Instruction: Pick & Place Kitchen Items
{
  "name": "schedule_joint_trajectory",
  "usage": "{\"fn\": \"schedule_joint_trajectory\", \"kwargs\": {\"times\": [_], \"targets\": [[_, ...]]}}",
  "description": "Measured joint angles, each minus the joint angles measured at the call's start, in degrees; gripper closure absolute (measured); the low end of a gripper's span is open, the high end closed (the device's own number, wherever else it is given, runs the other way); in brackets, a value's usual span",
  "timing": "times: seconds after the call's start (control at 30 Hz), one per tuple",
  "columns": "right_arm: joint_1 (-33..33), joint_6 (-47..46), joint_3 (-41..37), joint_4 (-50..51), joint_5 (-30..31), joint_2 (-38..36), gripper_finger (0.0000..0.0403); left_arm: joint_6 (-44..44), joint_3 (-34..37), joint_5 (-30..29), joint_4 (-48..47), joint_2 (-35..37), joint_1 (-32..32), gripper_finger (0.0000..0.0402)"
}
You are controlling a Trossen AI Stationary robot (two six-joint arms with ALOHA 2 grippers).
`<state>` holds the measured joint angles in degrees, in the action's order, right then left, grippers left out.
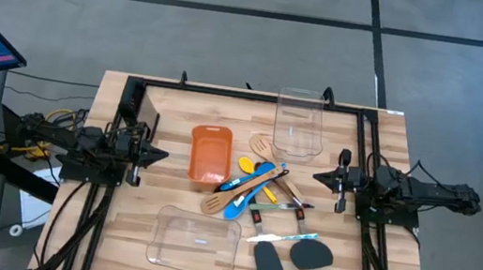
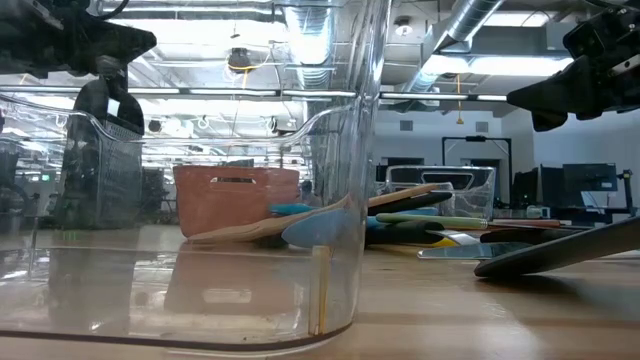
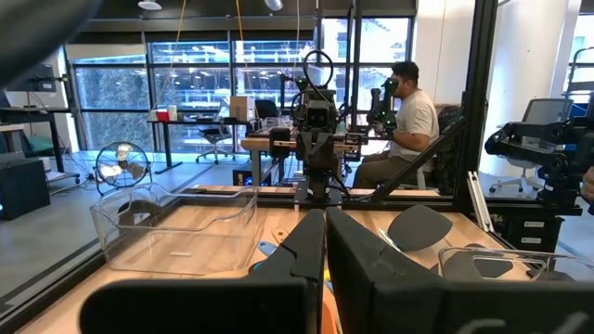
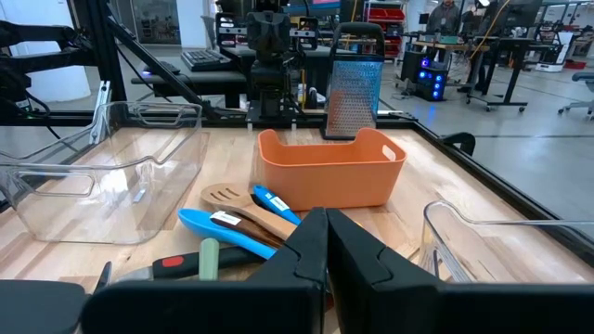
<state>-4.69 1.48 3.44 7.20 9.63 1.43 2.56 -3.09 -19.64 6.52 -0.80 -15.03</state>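
Note:
The kitchen utensils (image 1: 258,187) lie in a loose pile at the table's middle: wooden spoons and a slotted turner, blue and yellow spoons, slim dark-handled tools. Two black spatulas (image 1: 291,256) lie nearer the front. The pile also shows in the right wrist view (image 4: 241,223). My left gripper (image 1: 161,154) hovers shut at the table's left, above the table, empty. My right gripper (image 1: 317,176) hovers shut at the right, empty. Both point toward the pile.
An orange bin (image 1: 209,156) stands left of the pile. One clear container (image 1: 299,122) stands at the far middle, another (image 1: 195,242) at the near left. A black frame (image 1: 247,96) borders the table. A person (image 3: 404,111) sits beyond the table.

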Motion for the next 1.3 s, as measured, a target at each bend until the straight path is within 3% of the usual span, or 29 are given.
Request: {"fn": "schedule_joint_trajectory", "kwargs": {"times": [1.3], "targets": [[0.0,1.0,-0.1,-0.8,0.1,0.0,0.0403,0.0,0.0,0.0,1.6,0.0,0.0,0.0399]]}}
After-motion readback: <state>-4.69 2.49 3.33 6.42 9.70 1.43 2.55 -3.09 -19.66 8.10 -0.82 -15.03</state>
